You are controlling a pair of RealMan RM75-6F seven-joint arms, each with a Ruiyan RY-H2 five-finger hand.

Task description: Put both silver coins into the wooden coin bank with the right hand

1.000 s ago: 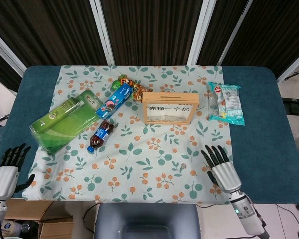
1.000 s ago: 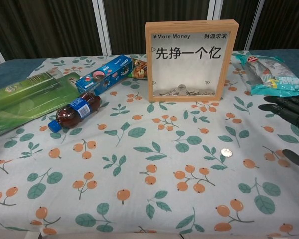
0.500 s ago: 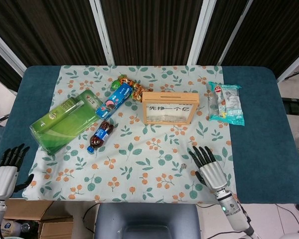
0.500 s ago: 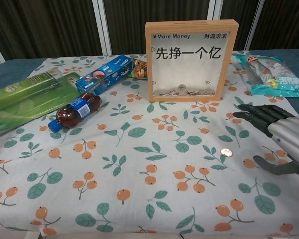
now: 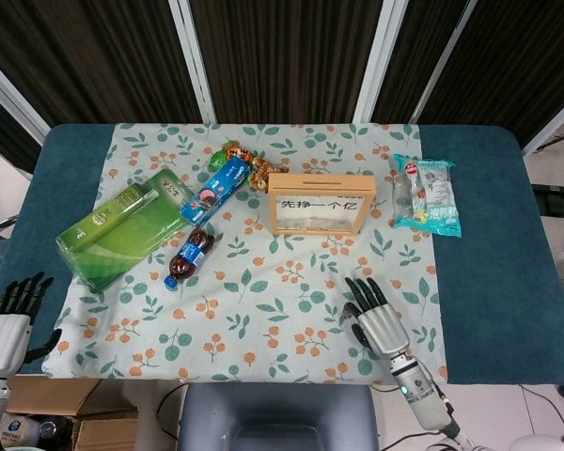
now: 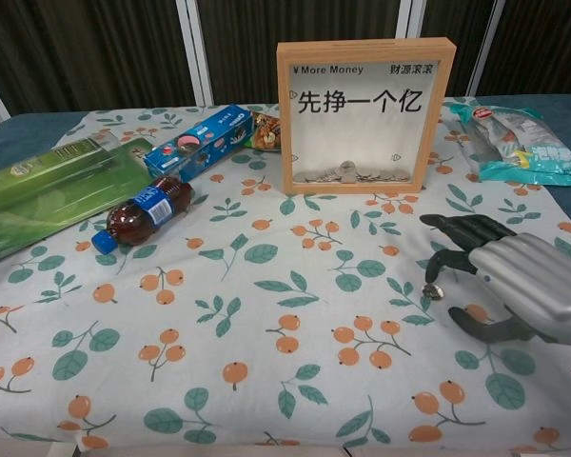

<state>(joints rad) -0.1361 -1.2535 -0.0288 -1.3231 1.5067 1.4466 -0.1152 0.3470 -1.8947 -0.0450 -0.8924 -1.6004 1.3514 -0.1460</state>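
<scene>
Since the earlier frames your right hand [image 5: 381, 317] had slid leftward across the cloth until its fingertips [image 6: 436, 276] hung over the coin [image 6: 435, 291]; your left hand [image 5: 9, 324] had barely shifted.

At the far left your left hand hovered over the surface's [image 5: 508, 282] near corner, fingers spread and holding nothing. On the cloth [image 5: 263, 319] lay the green pack [image 5: 122, 230], then the cola bottle [image 5: 190, 256] on its side, just beside the pack. Behind the bottle lay the blue biscuit box [image 5: 216, 188], with a snack wrapper [image 5: 249, 167] at its far end.

Right of those stood the bank [image 6: 364, 114], upright, with coins visible at the bottom of its window. In front of it and to the right, well apart from it, one coin lay flat on the cloth. Your right hand was over it, palm down, fingers curled downward and apart, gripping nothing; whether a fingertip touched the coin could not be told. Only this one coin showed outside the bank.

At the far right lay the teal packet [image 5: 427, 194].
</scene>
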